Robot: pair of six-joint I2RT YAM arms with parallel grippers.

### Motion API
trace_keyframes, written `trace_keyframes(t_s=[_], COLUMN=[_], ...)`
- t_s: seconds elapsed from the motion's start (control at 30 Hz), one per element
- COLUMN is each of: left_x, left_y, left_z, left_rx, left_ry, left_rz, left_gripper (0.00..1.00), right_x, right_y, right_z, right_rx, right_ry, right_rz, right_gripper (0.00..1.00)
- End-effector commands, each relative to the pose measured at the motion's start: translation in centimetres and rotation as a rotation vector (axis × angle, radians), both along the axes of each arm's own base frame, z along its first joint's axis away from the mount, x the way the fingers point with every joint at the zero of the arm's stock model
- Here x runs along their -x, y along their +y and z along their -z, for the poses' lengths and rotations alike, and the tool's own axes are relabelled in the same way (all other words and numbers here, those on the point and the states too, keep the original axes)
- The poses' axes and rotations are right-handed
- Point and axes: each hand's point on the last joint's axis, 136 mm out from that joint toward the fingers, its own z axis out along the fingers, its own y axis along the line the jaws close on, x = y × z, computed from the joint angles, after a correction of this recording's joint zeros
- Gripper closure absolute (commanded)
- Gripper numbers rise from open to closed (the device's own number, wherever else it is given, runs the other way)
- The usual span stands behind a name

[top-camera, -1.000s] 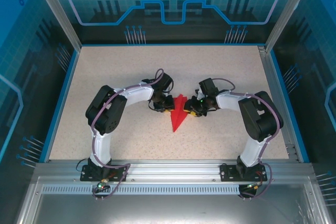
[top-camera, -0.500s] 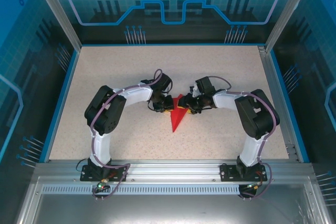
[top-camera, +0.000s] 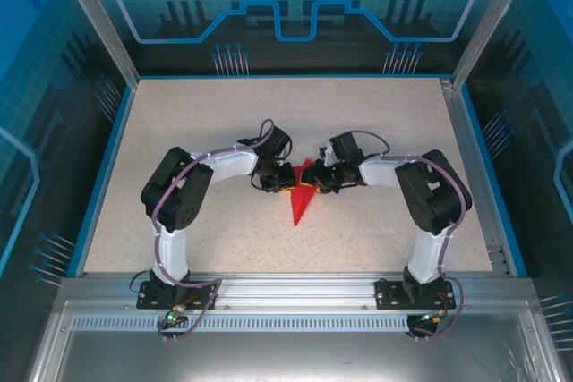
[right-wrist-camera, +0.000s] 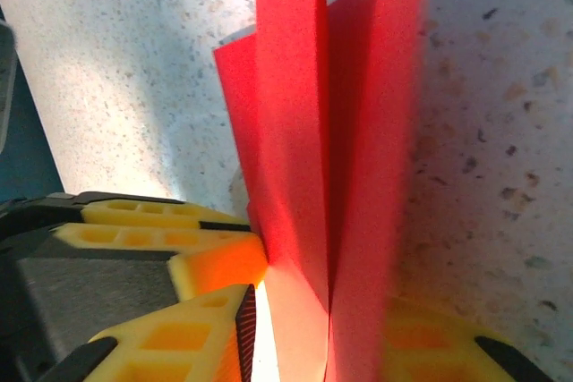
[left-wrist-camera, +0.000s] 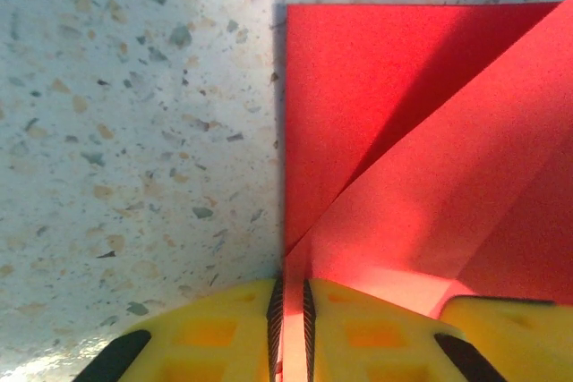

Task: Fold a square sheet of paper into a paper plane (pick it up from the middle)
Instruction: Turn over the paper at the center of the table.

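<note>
Paper plane point(top-camera: 300, 207), wide end beneath left claw point(left-wrist-camera: 289, 297), right claw point(right-wrist-camera: 309, 310)

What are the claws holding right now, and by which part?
The left claw is shut on the red paper, pinching its folded edge. The right claw straddles a raised fold; whether it grips cannot be told.

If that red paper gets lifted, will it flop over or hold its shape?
Probably light and floppy: the paper looks thin, and part of it stands up loosely in the right wrist view. Its folded layers and creases likely stiffen it somewhat. It seems unlikely to slip, since the left claw pinches it between ribbed pads.
</note>
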Motion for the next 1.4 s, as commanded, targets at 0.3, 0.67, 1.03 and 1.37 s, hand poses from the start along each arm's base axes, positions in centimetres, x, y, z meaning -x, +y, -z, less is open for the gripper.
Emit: trace_keyframes(t_s=[0.3, 0.67, 1.03, 1.37], left_x=[0.3, 0.4, 2.1, 4.5], left_y=[1.8, 7.7, 13.7, 17.5], left_z=[-1.2, -6.1, -8.4, -8.3], left_rx=[-0.013, -0.155, -0.281, -0.370], left_ry=[-0.044, -0.270, -0.380, -0.370], left_rz=[-0.070, -0.254, -0.479, -0.625], left_gripper=[0.81, 0.75, 0.64, 0.59], right_x=[-0.5, -0.7, -1.7, -1.8], right_y=[1.8, -2.6, -10.3, -5.5], right_z=[-1.0, -5.6, -9.7, -6.6], right_rx=[-0.029, 0.345, 1.179, 1.379], right_ry=[-0.054, -0.211, -0.287, -0.256], right_rz=[-0.082, -0.212, -0.304, -0.410], right_gripper=[0.85, 0.88, 0.85, 0.84])
